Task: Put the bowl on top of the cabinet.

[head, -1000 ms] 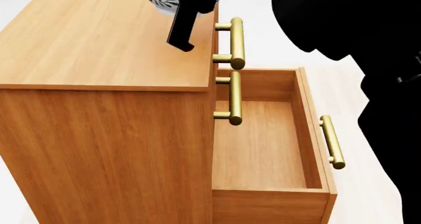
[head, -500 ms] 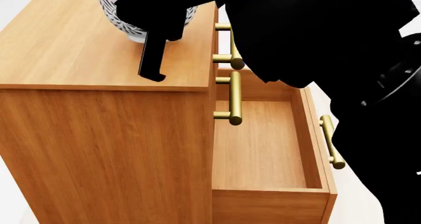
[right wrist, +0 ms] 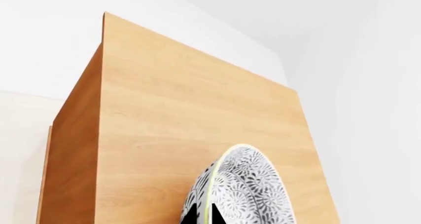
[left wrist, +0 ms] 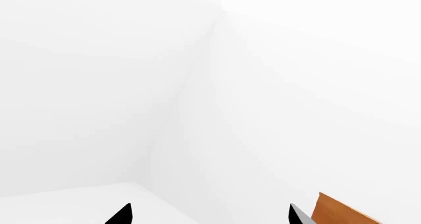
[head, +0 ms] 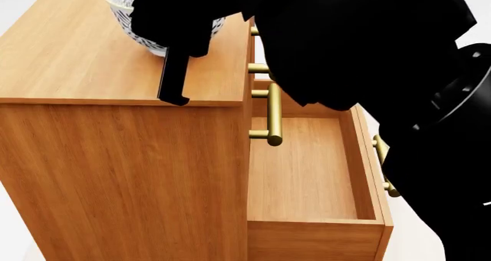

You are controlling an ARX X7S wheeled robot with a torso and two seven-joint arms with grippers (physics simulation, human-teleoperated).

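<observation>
The bowl (head: 126, 11), white with a dark leaf pattern, is tilted over the far part of the top of the orange-brown cabinet (head: 77, 60). Whether it touches the wood I cannot tell. My right gripper (right wrist: 204, 215) is shut on the bowl (right wrist: 253, 189), one fingertip on each side of its pale rim. In the head view the black right arm covers most of the bowl, and one finger (head: 173, 77) hangs down over the cabinet's top edge. My left gripper (left wrist: 210, 218) is open on nothing and faces white walls, with a corner of the cabinet (left wrist: 342, 213) beside it.
The cabinet's lower drawer (head: 307, 175) is pulled open, with a brass handle (head: 382, 152) on its front. Another brass bar handle (head: 274, 114) sticks out on the closed drawer above. The right arm (head: 368, 42) fills the upper right of the head view.
The right gripper has carried the bowl to the left across the cabinet top and a little lower. The arm now covers more of the head view.
</observation>
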